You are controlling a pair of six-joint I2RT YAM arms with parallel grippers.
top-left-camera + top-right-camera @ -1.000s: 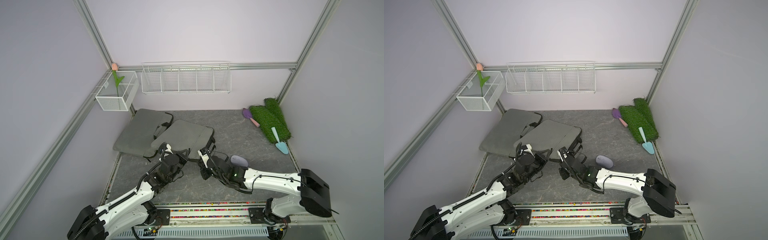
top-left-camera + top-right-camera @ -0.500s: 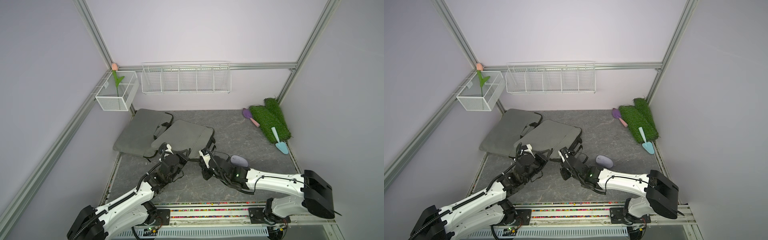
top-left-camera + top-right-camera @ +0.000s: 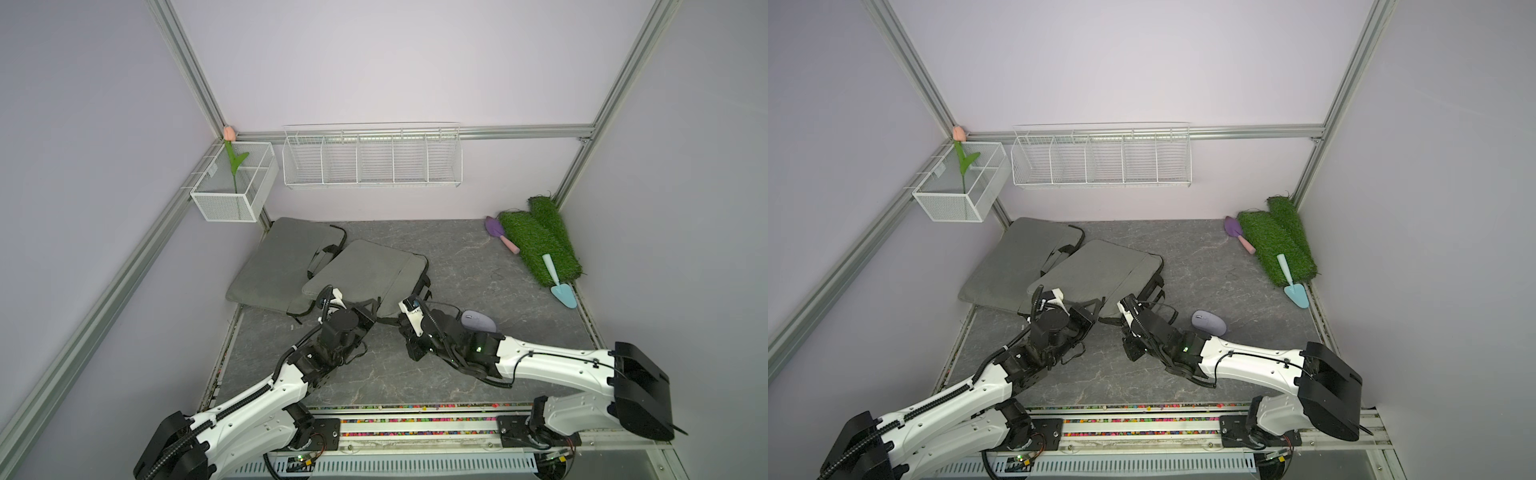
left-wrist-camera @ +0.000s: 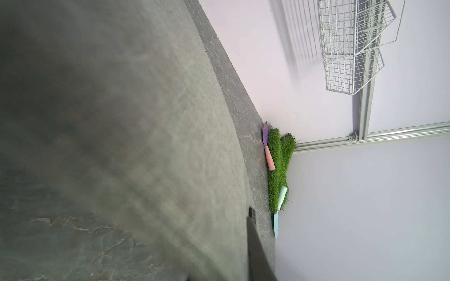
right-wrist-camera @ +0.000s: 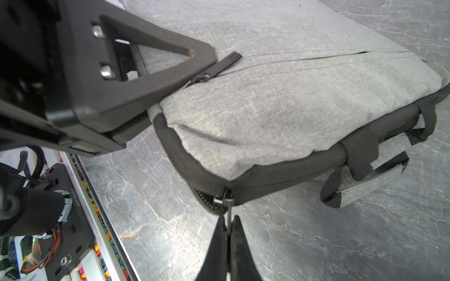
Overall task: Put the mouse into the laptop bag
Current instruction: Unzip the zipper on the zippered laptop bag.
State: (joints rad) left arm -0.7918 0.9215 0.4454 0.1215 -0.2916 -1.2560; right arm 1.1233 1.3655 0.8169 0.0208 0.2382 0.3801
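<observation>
The lavender mouse (image 3: 478, 321) (image 3: 1208, 323) lies on the stone floor, right of my right wrist and apart from both grippers. The grey laptop bag (image 3: 370, 270) (image 5: 280, 97) lies with its near edge held up, partly over a second grey bag (image 3: 282, 253). My right gripper (image 5: 227, 219) (image 3: 397, 324) is shut on the metal zipper pull (image 5: 227, 209) at the bag's front corner. My left gripper (image 3: 365, 309) (image 3: 1090, 309) is clamped on the bag's near edge, one finger (image 5: 146, 80) lying on top of the fabric. The left wrist view shows blurred bag fabric (image 4: 121, 121) up close.
Rolled green turf (image 3: 538, 245) with a purple trowel (image 3: 500, 232) and a teal trowel (image 3: 561, 286) lies at the back right. A wire rack (image 3: 372, 158) and a mesh basket (image 3: 235, 187) holding a tulip hang on the walls. A black pocket pull tab (image 5: 224, 64) lies on the bag.
My right jaws have closed the last bit onto the zipper pull. Both arms, the bags and the mouse stay where they were.
</observation>
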